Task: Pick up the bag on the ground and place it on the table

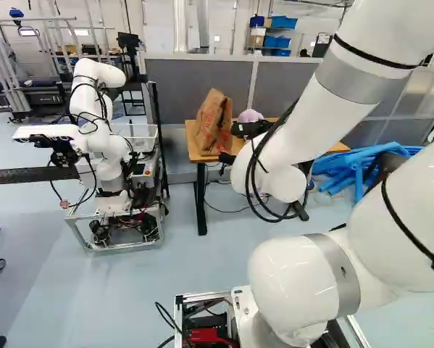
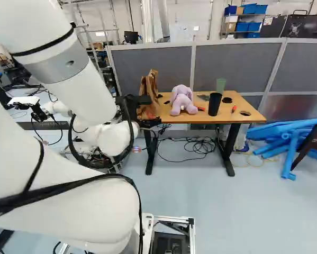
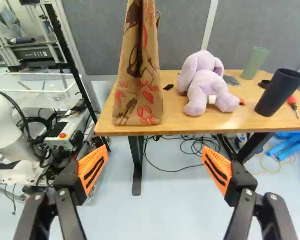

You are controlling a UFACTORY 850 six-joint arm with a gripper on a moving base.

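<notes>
Brown paper makes up the bag [image 3: 139,75], upright on the table [image 3: 175,128] beside the plush toy [image 3: 207,87]. I have the gripper [image 1: 228,158] wide open and empty, orange pads [image 3: 93,167] well apart, apparently short of the bag.

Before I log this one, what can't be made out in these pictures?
Bag: contents, hidden by its sides in every view; top, cut off in the wrist view; part behind the gripper, right base view.
Black cup: behind the arm, left base view.
Small black thing beside the bag: too small to identify, wrist view.
</notes>
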